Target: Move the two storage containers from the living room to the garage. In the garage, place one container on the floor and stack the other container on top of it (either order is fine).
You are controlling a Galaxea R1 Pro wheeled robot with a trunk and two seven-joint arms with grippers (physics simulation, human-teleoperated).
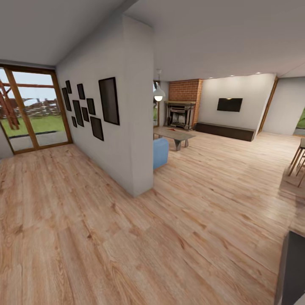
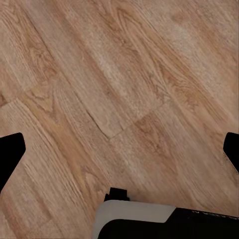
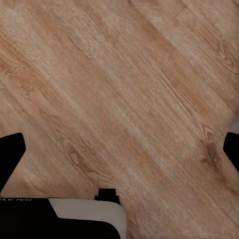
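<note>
I am on light wood plank floor, looking into the living room (image 1: 220, 148) past a wall end. The two storage containers are not recognisable; a small red speck (image 1: 170, 126) by the coffee table's far end is too small to identify. The garage and its floor are out of view. In the left wrist view my left gripper (image 2: 119, 149) is open, its black fingertips (image 2: 10, 154) wide apart over bare planks. My right gripper (image 3: 119, 149) is likewise open above the planks, with nothing between its fingertips (image 3: 10, 152).
A white dividing wall (image 1: 127, 127) with black picture frames juts toward me at centre. Behind it are a blue sofa corner (image 1: 160, 152), a coffee table (image 1: 174, 134), a brick fireplace (image 1: 182, 108) and a wall TV (image 1: 229, 104). Glass doors (image 1: 34, 110) stand left; stool legs (image 1: 298, 159) right.
</note>
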